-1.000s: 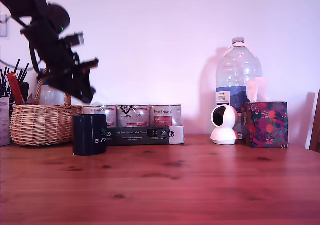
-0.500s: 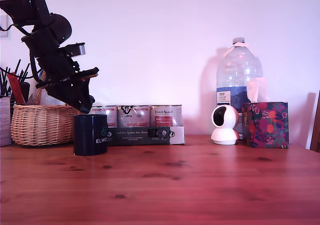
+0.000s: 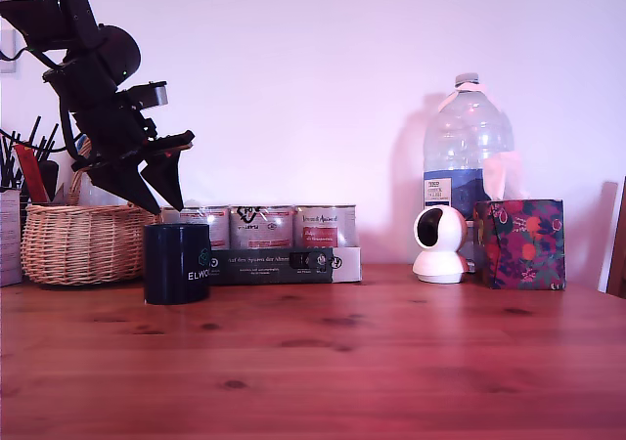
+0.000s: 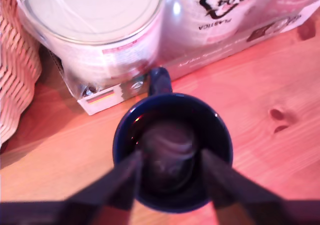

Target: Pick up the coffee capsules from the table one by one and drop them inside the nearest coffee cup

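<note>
The gripper (image 3: 156, 194) hangs right above the coffee cup (image 3: 176, 263), at the exterior view's left, on the tabletop (image 3: 352, 362). Its jaws are partly open, and nothing is held between them. In the wrist view, the two fingers (image 4: 122, 177) point down over the rim of the cup, one on each side.

Look down into the cup in the wrist view. There is a dark round thing inside. I think it is a coffee capsule (image 4: 167, 152), sitting in the cup, but it is blurry, so I cannot be sure how many are in there.

So this capsule looks dropped in already. In the exterior view, I see no other capsule lying on the tabletop. That makes me think the job is nearly done, or all done. Something small could hide behind the cup or the tins (image 3: 259, 225), though.
</note>
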